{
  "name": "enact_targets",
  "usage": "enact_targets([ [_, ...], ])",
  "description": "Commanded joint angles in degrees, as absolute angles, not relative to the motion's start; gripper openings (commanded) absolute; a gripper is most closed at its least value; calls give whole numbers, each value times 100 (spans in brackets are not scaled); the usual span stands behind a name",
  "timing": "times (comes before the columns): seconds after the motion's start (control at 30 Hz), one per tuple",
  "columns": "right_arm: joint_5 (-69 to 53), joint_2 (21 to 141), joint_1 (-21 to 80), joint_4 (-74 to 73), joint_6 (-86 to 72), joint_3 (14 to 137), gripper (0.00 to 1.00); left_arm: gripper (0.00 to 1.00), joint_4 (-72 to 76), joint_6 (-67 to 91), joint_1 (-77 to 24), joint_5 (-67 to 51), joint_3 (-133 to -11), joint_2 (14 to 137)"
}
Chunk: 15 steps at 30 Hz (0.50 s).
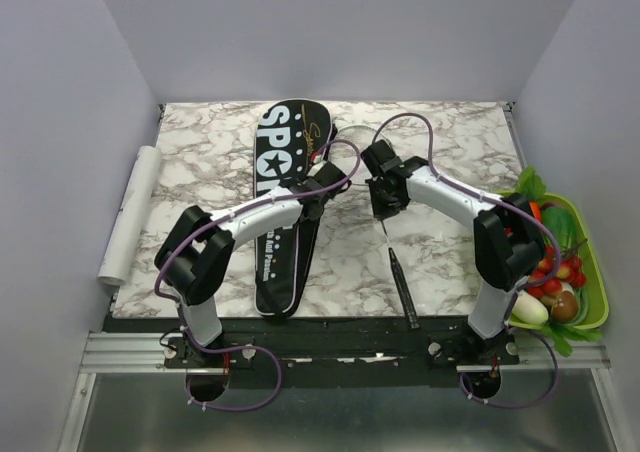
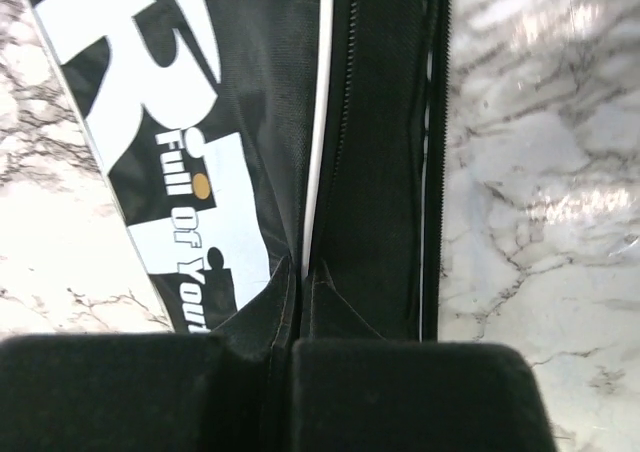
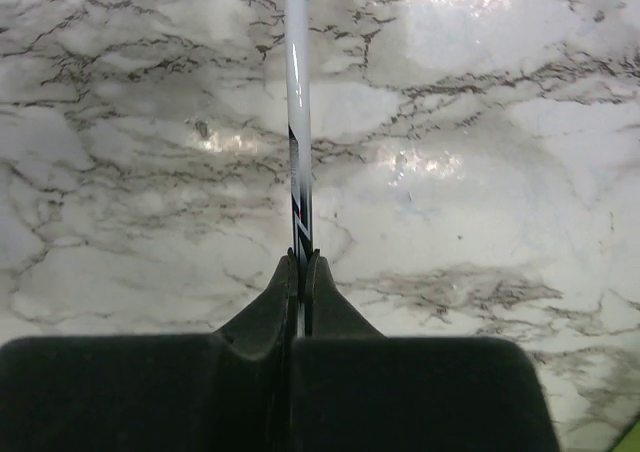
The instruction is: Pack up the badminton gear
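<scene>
The long black bag (image 1: 283,227) lettered SPORT lies lengthwise left of the table's centre. My left gripper (image 1: 326,185) sits at its right edge, and in the left wrist view the gripper (image 2: 300,284) is shut on a fold of the bag (image 2: 370,172) beside the white piping and the zipper. One racket (image 1: 400,277) lies right of the bag with its black handle toward the near edge. My right gripper (image 1: 384,200) is over its thin shaft. In the right wrist view the gripper (image 3: 303,264) is shut on the white-and-black shaft (image 3: 295,112). The racket's hoop is partly hidden behind the arms.
A white paper roll (image 1: 130,212) lies along the table's left edge. A green basket (image 1: 590,272) of toy vegetables stands at the right edge beside the right arm. A purple cable loops above both wrists.
</scene>
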<state>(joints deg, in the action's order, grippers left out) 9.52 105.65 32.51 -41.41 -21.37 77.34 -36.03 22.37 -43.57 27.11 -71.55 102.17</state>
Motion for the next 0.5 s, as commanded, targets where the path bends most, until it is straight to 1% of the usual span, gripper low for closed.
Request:
enact_targets([
  [0.0,1133,9915,3217,-4297,-2066,7550,1,0,-3507,2277,-3991,2435,-7523,9791],
  [0.17,1222,9353,3217,-4588,-2039,7217,1,0,-3533,2276,-3596,1987,-7856,9747],
  [0.33,993,8843,3287,-4772,-1978,6847,1,0,-3525,2329,-3323,1557,-8130,9800],
  [0.37,1028,8790,3392,-4816,-1934,6803,1,0,-3524,2390,-3270,1260,-8217,9791],
  [0.47,1283,8693,3707,-5036,-1951,6715,1,0,-3568,2540,-3173,1011,-8410,9747],
])
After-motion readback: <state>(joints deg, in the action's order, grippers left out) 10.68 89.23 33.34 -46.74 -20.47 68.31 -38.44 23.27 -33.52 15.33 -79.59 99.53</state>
